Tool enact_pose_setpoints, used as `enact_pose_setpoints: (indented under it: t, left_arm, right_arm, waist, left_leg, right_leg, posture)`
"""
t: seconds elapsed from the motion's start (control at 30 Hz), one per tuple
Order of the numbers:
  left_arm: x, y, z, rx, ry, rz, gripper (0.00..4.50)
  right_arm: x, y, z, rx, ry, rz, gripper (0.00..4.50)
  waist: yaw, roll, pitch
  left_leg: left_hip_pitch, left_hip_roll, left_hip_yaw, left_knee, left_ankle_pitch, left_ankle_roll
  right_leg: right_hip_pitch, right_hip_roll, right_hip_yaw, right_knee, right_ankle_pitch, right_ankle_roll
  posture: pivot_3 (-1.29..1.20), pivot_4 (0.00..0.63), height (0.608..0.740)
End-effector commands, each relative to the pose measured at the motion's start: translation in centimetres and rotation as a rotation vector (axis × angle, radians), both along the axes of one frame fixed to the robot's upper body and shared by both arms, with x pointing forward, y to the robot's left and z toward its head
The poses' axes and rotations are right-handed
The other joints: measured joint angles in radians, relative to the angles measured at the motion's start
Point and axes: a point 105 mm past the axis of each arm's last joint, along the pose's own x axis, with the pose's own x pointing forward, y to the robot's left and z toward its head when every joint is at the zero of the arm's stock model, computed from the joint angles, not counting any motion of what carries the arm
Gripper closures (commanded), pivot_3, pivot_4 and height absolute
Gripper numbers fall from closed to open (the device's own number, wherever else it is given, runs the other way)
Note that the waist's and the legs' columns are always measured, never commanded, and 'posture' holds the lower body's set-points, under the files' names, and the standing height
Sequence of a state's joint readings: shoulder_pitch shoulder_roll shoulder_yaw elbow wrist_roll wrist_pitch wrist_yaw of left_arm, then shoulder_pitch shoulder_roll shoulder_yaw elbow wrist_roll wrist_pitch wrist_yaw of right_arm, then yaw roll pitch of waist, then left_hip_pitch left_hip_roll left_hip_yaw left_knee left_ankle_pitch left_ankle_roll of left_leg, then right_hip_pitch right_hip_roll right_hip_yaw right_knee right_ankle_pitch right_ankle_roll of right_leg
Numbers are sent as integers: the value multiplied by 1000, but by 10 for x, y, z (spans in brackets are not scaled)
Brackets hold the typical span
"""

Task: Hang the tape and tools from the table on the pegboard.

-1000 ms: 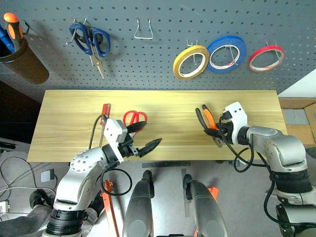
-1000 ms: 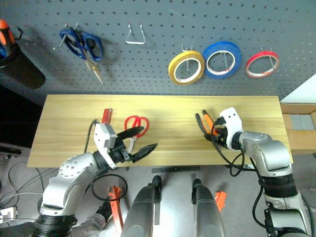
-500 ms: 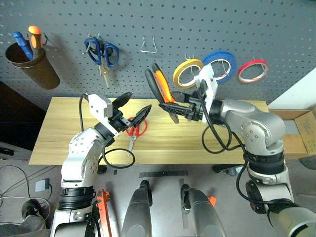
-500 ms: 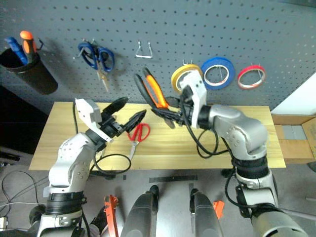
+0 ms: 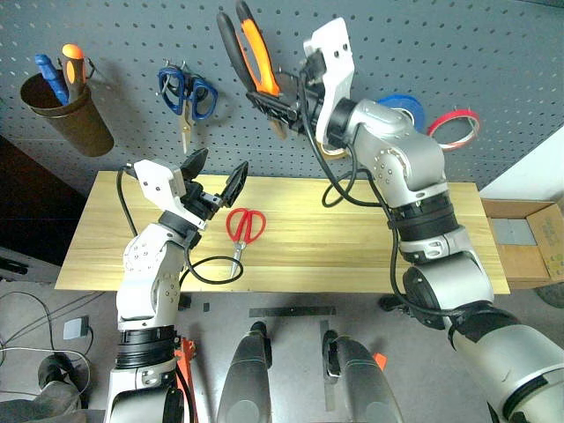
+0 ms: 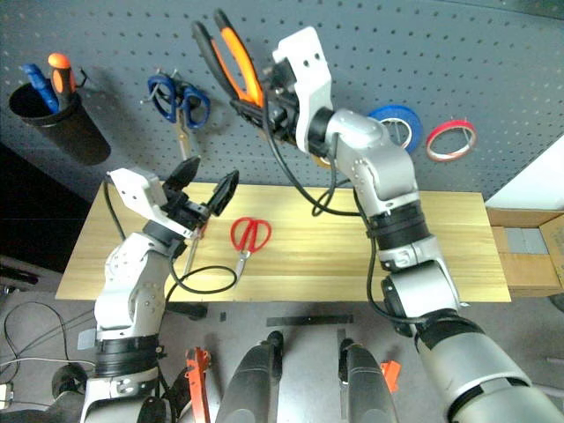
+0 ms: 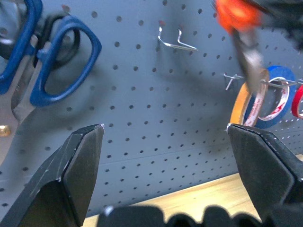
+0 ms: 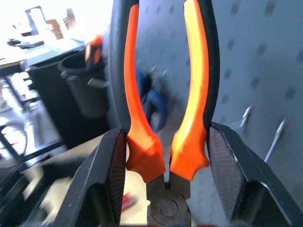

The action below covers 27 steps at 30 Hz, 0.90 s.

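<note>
Pegboard as landmark. Far left on it: cup holding blue and orange screwdrivers, then blue scissors on hook. Left gripper below blue scissors, jaws wide open, empty, above bench. Red scissors flat on bench, just right of left gripper. Right gripper raised at pegboard, jaws clamped on pliers, handles up. Further right on pegboard: blue roll, red tape.

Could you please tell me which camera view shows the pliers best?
The right wrist view: the pliers appear close up, their orange-and-black handles clamped between the right claw's fingers. Both eye views show them smaller, raised against the pegboard. The left wrist view shows just their blurred orange handle and metal tip.
</note>
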<state>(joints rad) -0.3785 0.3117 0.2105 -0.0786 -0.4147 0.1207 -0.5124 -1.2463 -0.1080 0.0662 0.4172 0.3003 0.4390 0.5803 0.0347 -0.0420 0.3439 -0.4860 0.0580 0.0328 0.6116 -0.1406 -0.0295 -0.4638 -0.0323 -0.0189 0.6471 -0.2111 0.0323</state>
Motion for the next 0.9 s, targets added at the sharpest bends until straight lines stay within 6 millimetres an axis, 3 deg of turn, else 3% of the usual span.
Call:
enact_pose_setpoints:
  t: [0.03, 0.27, 0.43, 0.53, 0.9]
  left_arm:
    - [-9, -6, 9, 17, -57, -6, 37]
    - [-20, -11, -15, 35, 28, -38, 37]
    - [-27, -16, -18, 32, 51, -60, 37]
    - [-27, -19, -13, 29, 43, -58, 37]
    - [-20, -27, 4, 48, -38, 25, 37]
  right_arm:
    - [-2, 0, 36, 80, -128, -16, 2517]
    - [-27, 7, 77, 202, -269, 48, 2517]
    - [-42, 16, 97, 249, -364, 72, 2517]
    - [-37, 27, 96, 226, -391, 34, 2517]
    - [-5, 37, 79, 231, -348, -80, 2517]
  waist:
    - [0, 0, 0]
    - [-4, 2, 3]
    - [-9, 5, 8]
    - [-9, 7, 9]
    - [-7, 8, 42]
  left_leg:
    - [0, 0, 0, 0, 0, 0]
    - [0, 5, 0, 0, 0, 0]
    - [1, 7, 0, 0, 0, 0]
    - [2, 7, 0, 0, 0, 0]
    - [2, 7, 1, 1, 0, 0]
  right_leg:
    - [0, 0, 0, 0, 0, -1]
    - [-2, 6, 1, 0, 2, -4]
    - [-3, 8, 3, 2, 2, -6]
    - [-3, 8, 4, 3, 2, -6]
    - [-3, 8, 5, 3, 2, -7]
  posture:
    - [152, 308, 740]
    - [117, 364, 740]
    - [105, 396, 740]
    - [103, 405, 740]
    - [131, 454, 740]
